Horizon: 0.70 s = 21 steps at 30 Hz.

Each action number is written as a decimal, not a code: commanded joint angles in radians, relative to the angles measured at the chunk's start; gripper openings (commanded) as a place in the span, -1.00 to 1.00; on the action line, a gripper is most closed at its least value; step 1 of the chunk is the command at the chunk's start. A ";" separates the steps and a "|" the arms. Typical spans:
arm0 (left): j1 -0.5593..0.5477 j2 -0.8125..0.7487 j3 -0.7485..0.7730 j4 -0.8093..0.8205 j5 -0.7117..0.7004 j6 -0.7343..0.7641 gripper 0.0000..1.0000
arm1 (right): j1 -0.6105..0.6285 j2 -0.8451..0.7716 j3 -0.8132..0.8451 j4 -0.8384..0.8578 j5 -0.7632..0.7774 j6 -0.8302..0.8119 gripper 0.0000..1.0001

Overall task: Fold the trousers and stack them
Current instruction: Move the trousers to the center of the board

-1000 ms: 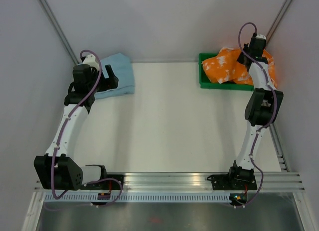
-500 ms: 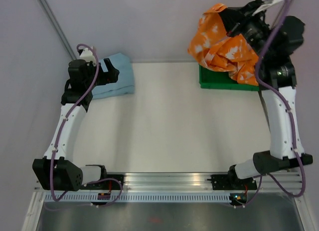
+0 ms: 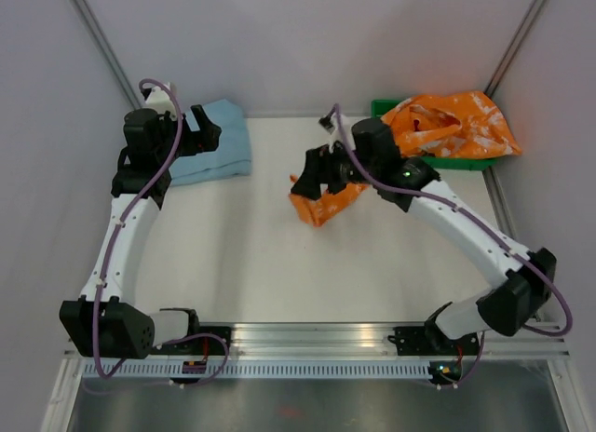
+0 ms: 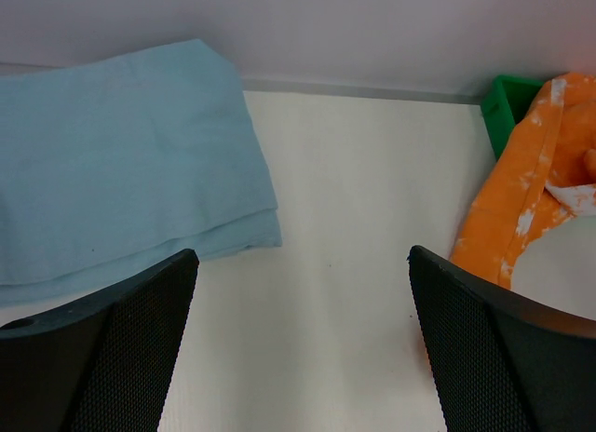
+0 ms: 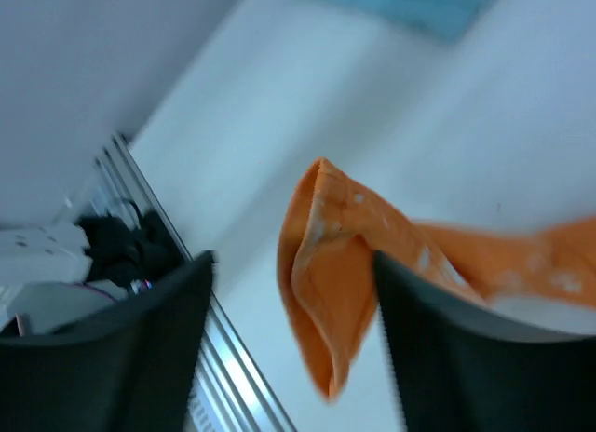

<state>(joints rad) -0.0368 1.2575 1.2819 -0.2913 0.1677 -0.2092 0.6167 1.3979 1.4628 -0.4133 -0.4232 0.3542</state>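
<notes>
The orange, white-blotched trousers (image 3: 456, 125) lie mostly heaped over the green bin (image 3: 382, 111) at the back right. One end (image 3: 326, 206) stretches out to the table's middle. My right gripper (image 3: 307, 185) hovers over that end. In the blurred right wrist view its jaws (image 5: 293, 257) stand apart, and the orange fabric (image 5: 326, 292) hangs loose between them, against the right finger (image 5: 447, 348). My left gripper (image 4: 303, 255) is open and holds nothing above the folded light blue cloth at the back left. From there the trousers (image 4: 521, 218) show at the right.
A folded light blue cloth (image 3: 216, 139) lies at the back left, just below my left gripper (image 3: 207, 132), and also shows in the left wrist view (image 4: 121, 162). The aluminium rail (image 3: 317, 339) runs along the near edge. Walls close in the back and both sides.
My right arm swung from high over the bin down to the table's middle, pulling one end of the trousers along, and its jaws have opened. The left arm hardly moved.
</notes>
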 commanded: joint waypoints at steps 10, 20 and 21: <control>-0.002 0.036 0.034 0.018 0.009 -0.012 0.99 | -0.433 0.151 0.279 -0.212 0.529 -0.089 0.96; -0.002 0.102 0.051 0.017 0.015 -0.024 0.99 | -0.824 0.542 0.387 -0.133 0.520 0.077 0.96; -0.002 0.102 0.048 0.014 0.013 -0.024 0.99 | -0.831 0.584 0.386 -0.119 0.515 0.077 0.96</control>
<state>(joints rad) -0.0368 1.3563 1.2839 -0.2905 0.1680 -0.2111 -0.1722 1.9232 1.8610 -0.5667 0.1307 0.3588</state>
